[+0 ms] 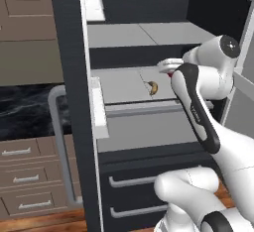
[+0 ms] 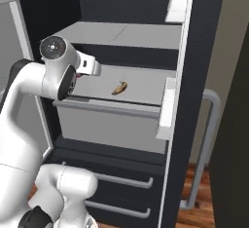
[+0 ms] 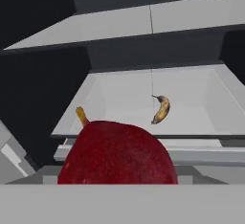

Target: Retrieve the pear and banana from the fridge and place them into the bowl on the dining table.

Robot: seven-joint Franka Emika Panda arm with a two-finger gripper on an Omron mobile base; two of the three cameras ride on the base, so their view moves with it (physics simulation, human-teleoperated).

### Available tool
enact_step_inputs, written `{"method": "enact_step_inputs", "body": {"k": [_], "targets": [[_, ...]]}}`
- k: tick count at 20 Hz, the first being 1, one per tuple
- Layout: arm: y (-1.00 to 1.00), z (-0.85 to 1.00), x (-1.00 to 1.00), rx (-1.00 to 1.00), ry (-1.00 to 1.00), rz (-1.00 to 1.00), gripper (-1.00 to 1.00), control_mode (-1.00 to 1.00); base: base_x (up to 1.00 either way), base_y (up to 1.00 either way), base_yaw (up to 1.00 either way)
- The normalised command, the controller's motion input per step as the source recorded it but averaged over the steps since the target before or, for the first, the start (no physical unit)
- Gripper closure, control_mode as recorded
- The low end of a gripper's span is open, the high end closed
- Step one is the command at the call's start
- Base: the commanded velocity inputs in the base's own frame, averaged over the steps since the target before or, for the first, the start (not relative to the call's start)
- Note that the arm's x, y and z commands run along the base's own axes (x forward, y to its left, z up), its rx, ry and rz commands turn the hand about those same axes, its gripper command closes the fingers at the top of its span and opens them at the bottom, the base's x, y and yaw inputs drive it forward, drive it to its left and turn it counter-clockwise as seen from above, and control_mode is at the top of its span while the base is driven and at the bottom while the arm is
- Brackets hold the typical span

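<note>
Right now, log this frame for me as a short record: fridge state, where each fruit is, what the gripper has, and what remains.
fridge: open fridge, pale grey shelves exposed, lower drawers shut
banana: banana lies alone on the middle shelf, untouched
pear: dark red pear with tan stem sits right at the gripper, filling the bottom of the hand view
gripper: gripper at the front of the shelf; jaws wide, apparently around the pear
remaining: neither fruit is in a bowl yet; the banana is not yet picked
</note>
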Motion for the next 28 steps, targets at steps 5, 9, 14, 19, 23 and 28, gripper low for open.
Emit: {"method": "enact_step_inputs", "body": {"k": [5, 9, 14, 19, 23, 28], "targets": [[0.0, 0.0, 0.0, 0.0, 0.0, 0.0, 1.0, 1.0, -0.37, 0.0, 0.15], [0.0, 0.0, 0.0, 0.0, 0.0, 0.0, 1.0, 1.0, -0.21, -0.15, 0.19], [0.0, 0.0, 0.0, 0.0, 0.0, 0.0, 1.0, 1.0, -0.24, -0.32, 0.27], [0.0, 0.0, 0.0, 0.0, 0.0, 0.0, 1.0, 1.0, -0.41, -0.41, 0.32], [0.0, 0.0, 0.0, 0.0, 0.0, 0.0, 1.0, 1.0, -0.48, -0.32, 0.33], [0.0, 0.0, 0.0, 0.0, 0.0, 0.0, 1.0, 1.0, -0.33, -0.08, 0.32]]}}
